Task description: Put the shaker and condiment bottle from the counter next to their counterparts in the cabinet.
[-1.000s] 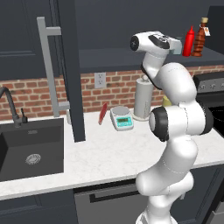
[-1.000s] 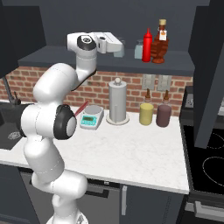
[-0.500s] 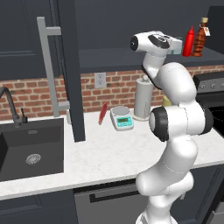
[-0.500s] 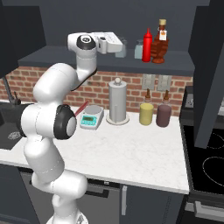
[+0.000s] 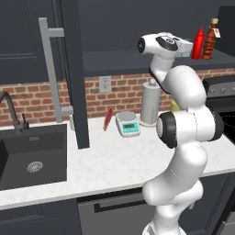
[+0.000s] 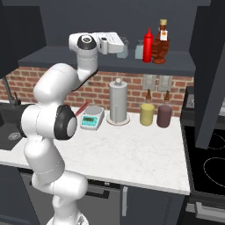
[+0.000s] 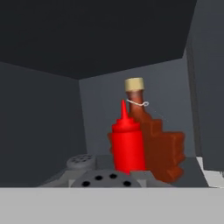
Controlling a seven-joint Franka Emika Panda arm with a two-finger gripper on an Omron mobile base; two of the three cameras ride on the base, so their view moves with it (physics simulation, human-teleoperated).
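My gripper point(image 6: 122, 48) is raised to the cabinet point(image 6: 105, 59) shelf, arm reaching up from the counter point(image 6: 132, 154); a pale shaker point(image 6: 123, 49) sits at the fingertips, and in the hand view its grey perforated cap point(image 7: 107, 179) lies right at the bottom between my fingers, which appear closed on it, though the pads themselves are hidden.

A second shaker point(image 6: 139, 49) stands on the shelf just beside the one I hold, to its right in the right base view; its cap point(image 7: 81, 161) shows low and left in the hand view.

The red bottle point(image 6: 148, 45) stands upright on the shelf just past that second shaker; the amber bottle point(image 6: 161, 43), cork-capped with a small white tag at its neck, stands touching or nearly touching the red one on its far side; in the hand view the red bottle point(image 7: 127, 142) overlaps the front of the amber one point(image 7: 159, 146); in the left base view both stand at the shelf's right end, red point(image 5: 198, 44) beside amber point(image 5: 210, 40).

On the counter below: a paper towel roll point(image 6: 117, 103) upright by the brick wall; a small scale point(image 6: 92, 117) to its left; a yellow canister point(image 6: 147, 114) and a maroon canister point(image 6: 164, 116) side by side to its right; the black sink point(image 5: 32, 156) at the far left; the cabinet door point(image 5: 73, 69) stands open, its bar handle point(image 5: 53, 75) facing left.
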